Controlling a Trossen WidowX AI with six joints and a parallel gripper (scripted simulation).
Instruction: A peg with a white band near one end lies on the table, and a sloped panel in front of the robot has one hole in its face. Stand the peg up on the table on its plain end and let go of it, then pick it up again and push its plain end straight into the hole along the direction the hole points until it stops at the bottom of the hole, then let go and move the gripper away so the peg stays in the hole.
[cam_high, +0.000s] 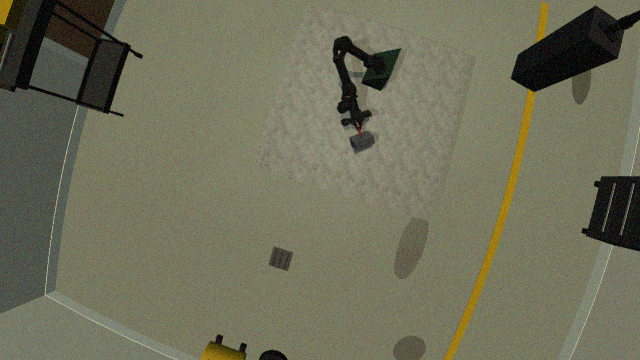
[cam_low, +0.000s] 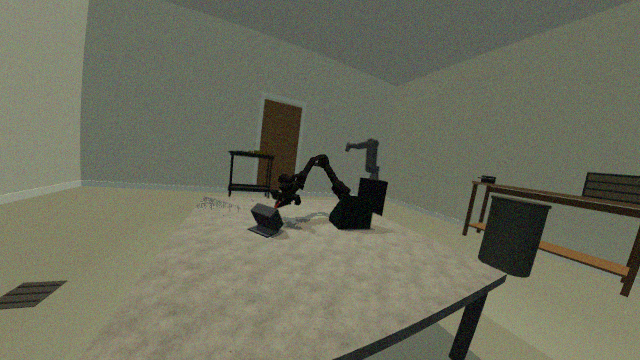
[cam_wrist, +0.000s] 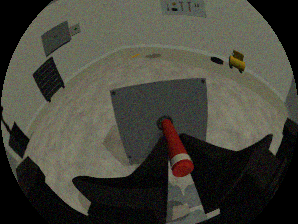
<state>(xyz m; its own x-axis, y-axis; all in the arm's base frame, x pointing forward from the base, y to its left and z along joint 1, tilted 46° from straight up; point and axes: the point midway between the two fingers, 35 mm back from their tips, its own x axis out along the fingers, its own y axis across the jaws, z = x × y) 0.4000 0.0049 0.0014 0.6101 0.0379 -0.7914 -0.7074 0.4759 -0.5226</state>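
Observation:
The red peg is held tilted, its white-banded end toward the wrist camera and its plain end toward the panel. The grey sloped panel stands on the table in front of the arm. In the wrist view the plain end is at the hole, whose dark rim shows around it; how deep it is inside cannot be told. My gripper is shut on the peg, a short way from the panel's face.
The pale mottled table top lies around the panel. The dark green block is at the arm's base. A dark bin and a workbench stand beyond the table's edge.

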